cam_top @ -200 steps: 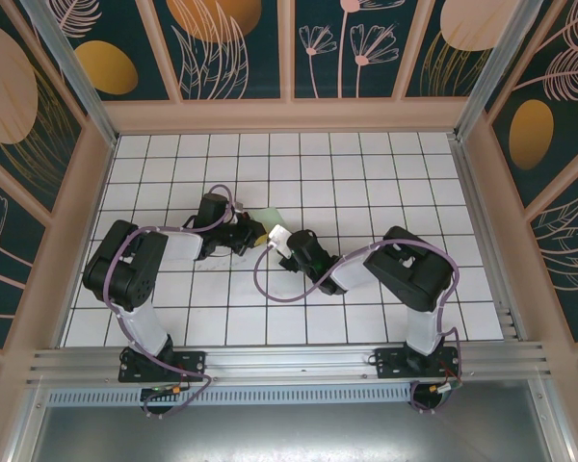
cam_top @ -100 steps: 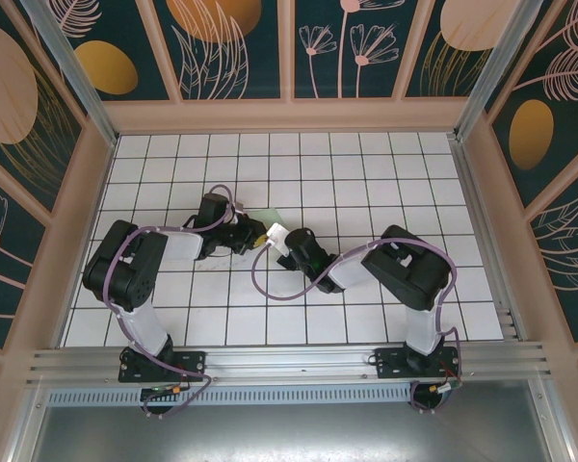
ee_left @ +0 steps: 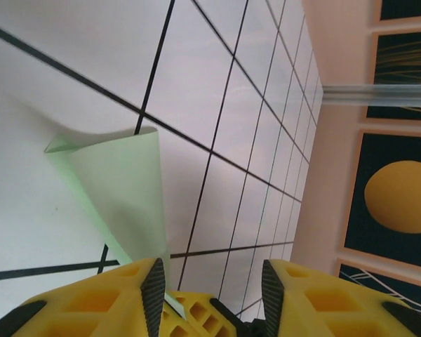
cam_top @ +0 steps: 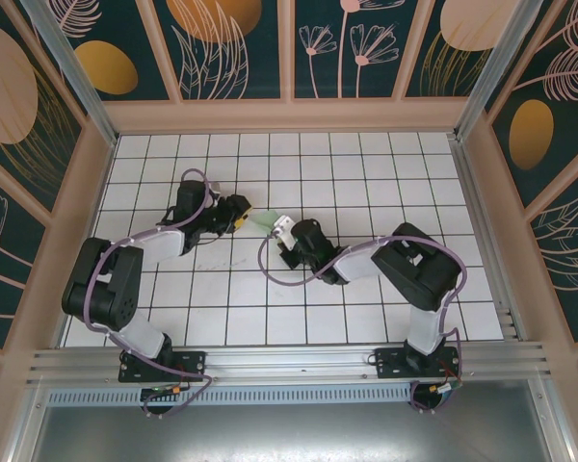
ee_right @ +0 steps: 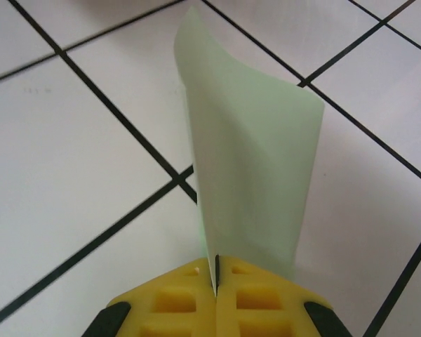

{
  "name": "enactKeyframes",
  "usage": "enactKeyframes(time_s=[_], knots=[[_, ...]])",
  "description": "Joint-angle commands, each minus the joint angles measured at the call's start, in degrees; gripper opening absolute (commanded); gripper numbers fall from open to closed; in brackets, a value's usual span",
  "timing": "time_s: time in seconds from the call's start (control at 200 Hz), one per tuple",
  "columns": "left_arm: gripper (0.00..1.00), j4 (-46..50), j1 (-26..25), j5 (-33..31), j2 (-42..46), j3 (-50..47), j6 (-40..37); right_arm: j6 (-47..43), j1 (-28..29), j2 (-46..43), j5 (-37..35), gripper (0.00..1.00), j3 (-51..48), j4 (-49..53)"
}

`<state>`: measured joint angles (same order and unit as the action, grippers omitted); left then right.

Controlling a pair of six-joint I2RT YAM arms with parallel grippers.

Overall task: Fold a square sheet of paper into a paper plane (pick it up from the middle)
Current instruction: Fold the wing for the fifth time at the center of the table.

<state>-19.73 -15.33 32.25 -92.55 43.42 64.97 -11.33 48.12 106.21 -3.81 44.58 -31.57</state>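
The sheet of paper (cam_top: 261, 220) is pale mint green and folded, and it sits between the two grippers near the middle of the table. My right gripper (cam_top: 279, 227) is shut on one end of it. In the right wrist view the folded paper (ee_right: 252, 168) rises from the shut yellow jaws of the right gripper (ee_right: 215, 270), with a crease along its left edge. My left gripper (cam_top: 241, 216) is just left of the paper. In the left wrist view the left gripper (ee_left: 212, 270) is open, and the paper (ee_left: 119, 182) lies beside its left finger (ee_left: 153, 288), not between the pads.
The white grid table (cam_top: 366, 173) is boxed in by pale wooden walls (cam_top: 289, 115) at the back and on both sides. An aluminium rail (cam_top: 289, 361) runs along the near edge by the arm bases. The side wall (ee_left: 337, 175) shows past the left gripper.
The left gripper has opened, let go of the paper and drawn back a little to the left. The right gripper has shut on the paper.
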Motion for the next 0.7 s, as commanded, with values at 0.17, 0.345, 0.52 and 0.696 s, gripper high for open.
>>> enactKeyframes(time_s=[0.17, 0.345, 0.52, 0.696], knots=[[0.47, -8.3, 0.1, -0.2, 2.8, -7.7, -0.3, 13.3, -3.3, -1.7, 13.8, 0.00, 4.6, 6.3], [0.50, -13.6, 0.1, 2.2, 2.4, -11.1, 0.5, 20.7, -5.7, -1.6, 20.8, 0.00, 4.3, 4.6], [0.57, -17.5, -0.4, 3.9, 1.7, -13.1, 0.9, 28.4, -8.2, -1.2, 26.7, 0.00, 4.0, 2.6], [0.65, -19.2, -2.1, 6.4, -0.7, -11.8, -0.7, 34.4, -9.4, 0.0, 31.4, 0.00, 3.6, 0.1]])
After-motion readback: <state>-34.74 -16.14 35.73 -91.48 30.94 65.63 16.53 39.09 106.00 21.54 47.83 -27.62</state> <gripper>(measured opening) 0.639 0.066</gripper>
